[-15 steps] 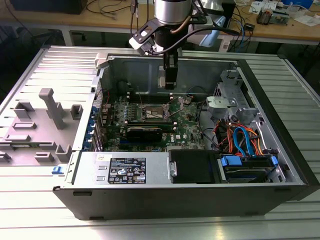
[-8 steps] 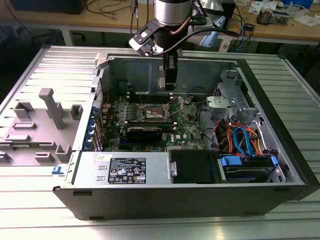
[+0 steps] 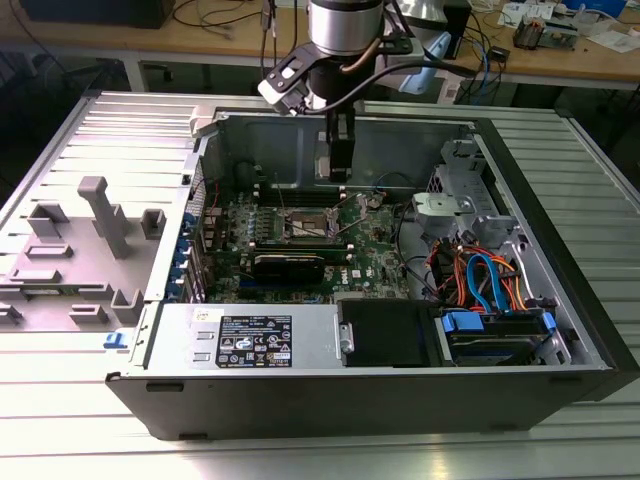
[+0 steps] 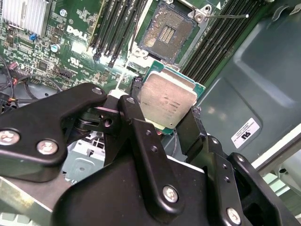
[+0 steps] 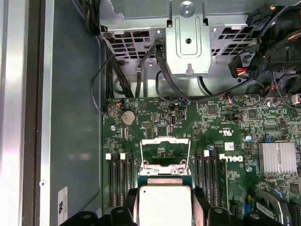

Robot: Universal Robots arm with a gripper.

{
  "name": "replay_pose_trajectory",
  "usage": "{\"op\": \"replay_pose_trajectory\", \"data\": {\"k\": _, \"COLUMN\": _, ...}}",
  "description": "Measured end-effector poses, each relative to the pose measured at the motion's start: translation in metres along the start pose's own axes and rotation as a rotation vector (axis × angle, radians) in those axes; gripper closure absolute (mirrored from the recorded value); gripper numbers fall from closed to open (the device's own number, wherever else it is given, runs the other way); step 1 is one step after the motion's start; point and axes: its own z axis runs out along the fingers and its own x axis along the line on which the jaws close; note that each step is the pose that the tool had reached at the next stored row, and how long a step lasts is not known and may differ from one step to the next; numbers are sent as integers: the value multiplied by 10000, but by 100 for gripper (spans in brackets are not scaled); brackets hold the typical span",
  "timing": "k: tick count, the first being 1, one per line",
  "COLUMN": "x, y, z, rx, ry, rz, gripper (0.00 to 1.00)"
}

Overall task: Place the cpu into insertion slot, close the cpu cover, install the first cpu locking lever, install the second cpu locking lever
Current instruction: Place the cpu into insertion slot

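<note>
My gripper (image 4: pixel 165 104) is shut on the cpu (image 4: pixel 169 96), a flat square chip with a dull silver top and green edge, held by two opposite sides between black fingers (image 4: pixel 136 113). It hangs inside the open computer case, a little above the green motherboard (image 3: pixel 375 245) and just off the insertion slot (image 4: pixel 167 32), whose square field of contacts lies bare. In the first wrist view the cpu (image 5: pixel 164 207) sits between the fingers, and the cpu cover (image 5: pixel 165 143) stands swung up beyond it. A thin locking lever (image 4: pixel 228 16) sticks out free beside the slot. The gripper (image 3: pixel 340 172) hovers over the slot (image 3: pixel 308 226).
Long black memory slots (image 4: pixel 117 28) flank the socket on both sides. A finned heatsink (image 5: pixel 277 157) sits nearby. A metal drive cage (image 3: pixel 450 210) with orange and blue cables (image 3: pixel 480 275) fills the exterior view's right. The case wall (image 3: pixel 290 145) stands behind, and grey fixtures (image 3: pixel 105 215) lie outside.
</note>
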Motion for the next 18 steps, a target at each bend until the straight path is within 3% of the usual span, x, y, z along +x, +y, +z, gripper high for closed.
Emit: {"op": "replay_pose_trajectory", "data": {"k": 18, "x": -3, "y": -38, "z": 98, "rx": 134, "ry": -4, "rz": 3, "gripper": 46}}
